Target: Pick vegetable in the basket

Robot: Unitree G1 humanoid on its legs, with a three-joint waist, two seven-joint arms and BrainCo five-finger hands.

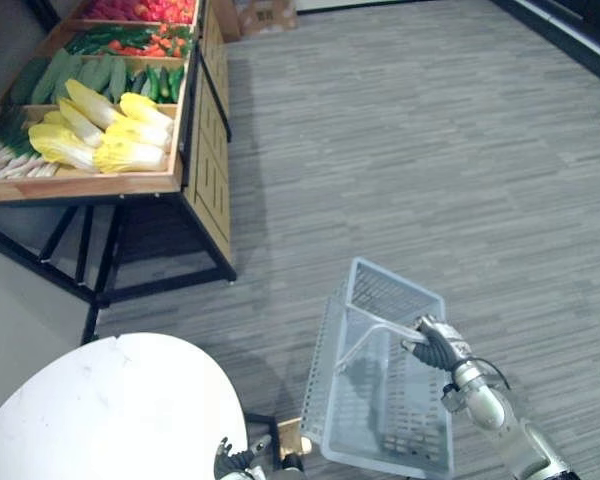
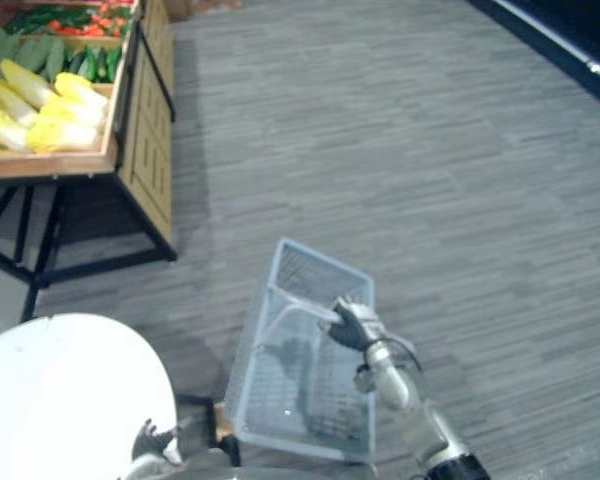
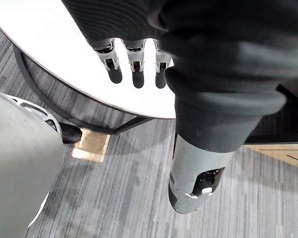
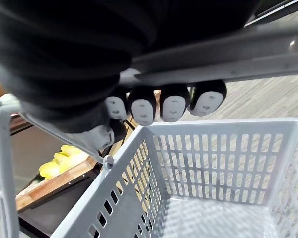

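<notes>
yellow cabbages lay on the wooden stand, well apart from the basket whose handle the right hand clasped. the left hand hung relaxed. probably leafy, soft and light, they were best held around the middle.

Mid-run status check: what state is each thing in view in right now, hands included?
Pale blue slotted plastic basket: empty, tilted.
Grey handle: raised, gripped by the right hand.
Right hand: shut on the grey handle.
Left hand: open, holding nothing, beside the round white table.
Wooden vegetable stand: stocked; yellow cabbages lying in the near tray.
</notes>
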